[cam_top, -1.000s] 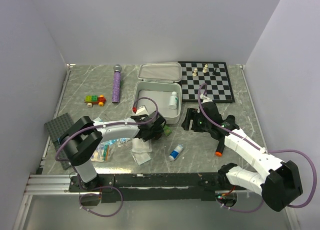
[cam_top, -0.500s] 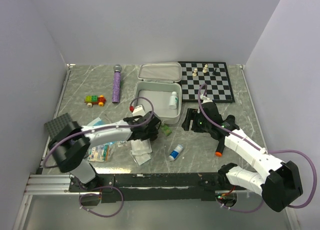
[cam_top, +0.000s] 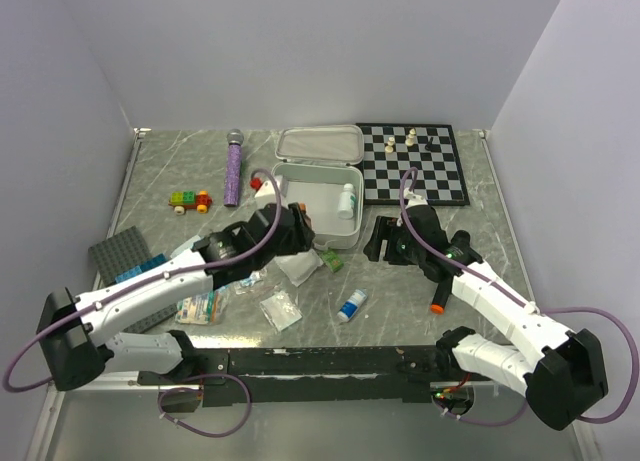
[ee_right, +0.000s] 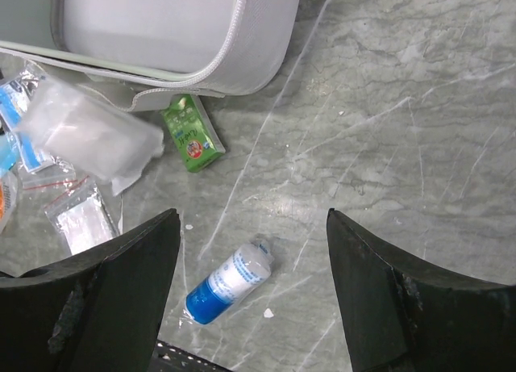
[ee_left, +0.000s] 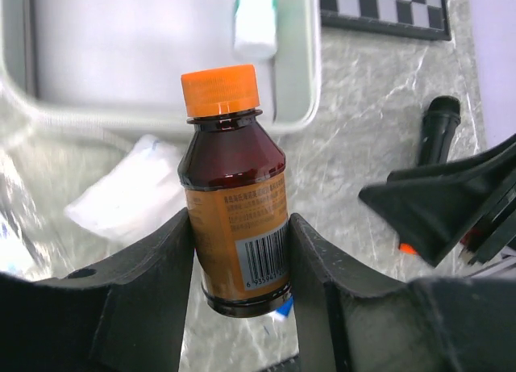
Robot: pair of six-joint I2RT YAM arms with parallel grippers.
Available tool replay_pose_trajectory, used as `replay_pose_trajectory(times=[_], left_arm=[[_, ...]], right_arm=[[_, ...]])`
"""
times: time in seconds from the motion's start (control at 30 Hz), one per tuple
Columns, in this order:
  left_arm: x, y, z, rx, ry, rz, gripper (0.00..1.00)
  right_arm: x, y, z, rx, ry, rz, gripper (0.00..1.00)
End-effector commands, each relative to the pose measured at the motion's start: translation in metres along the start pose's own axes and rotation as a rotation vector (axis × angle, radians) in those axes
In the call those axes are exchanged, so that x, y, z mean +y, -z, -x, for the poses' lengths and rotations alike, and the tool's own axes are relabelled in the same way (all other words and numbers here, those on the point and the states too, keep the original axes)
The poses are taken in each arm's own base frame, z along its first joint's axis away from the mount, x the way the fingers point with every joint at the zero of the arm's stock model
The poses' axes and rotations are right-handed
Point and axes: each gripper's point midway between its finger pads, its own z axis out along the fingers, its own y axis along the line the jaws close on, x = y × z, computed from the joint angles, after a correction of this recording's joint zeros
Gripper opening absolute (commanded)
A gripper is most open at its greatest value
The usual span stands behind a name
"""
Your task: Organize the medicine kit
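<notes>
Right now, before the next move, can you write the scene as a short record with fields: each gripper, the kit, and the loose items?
left gripper: shut on brown bottle with an orange cap, held upright above the kit's front edge
right gripper: open, nothing between its fingers, to the right of the kit
medicine kit: open, lid laid back
inside kit: one white bottle, against the right wall
loose in front of kit: blue-and-white bottle, green sachet, clear packets
</notes>
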Motion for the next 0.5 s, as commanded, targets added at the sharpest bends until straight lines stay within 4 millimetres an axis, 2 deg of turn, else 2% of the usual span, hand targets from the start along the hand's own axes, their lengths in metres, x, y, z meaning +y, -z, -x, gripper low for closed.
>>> replay_pose_trajectory(times=[0.0, 0.13, 0.2, 0.3, 0.47], left_arm=[[-0.026, -0.008, 0.044, -0.056, -0.109, -0.100, 0.25], [-0.024, -0.020, 0.056, -0.059, -0.129, -0.145, 0.24], [-0.016, -0.034, 0.075, -0.059, -0.113, -0.177, 0.22], [-0.017, -0.059, 0.087, -0.028, -0.163, -0.248, 0.22], [-0.031, -0.102, 0.072, 0.077, -0.309, -0.326, 0.26]], right_arm=[[0.009, 0.007, 0.012, -0.039, 0.001, 0.030, 0.80], [0.003, 0.014, 0.012, -0.060, 0.012, 0.012, 0.80], [0.002, 0.015, 0.013, -0.073, 0.017, 0.009, 0.80], [0.002, 0.015, 0.012, -0.069, 0.017, 0.010, 0.80], [0.001, 0.013, 0.010, -0.064, 0.014, 0.012, 0.81]])
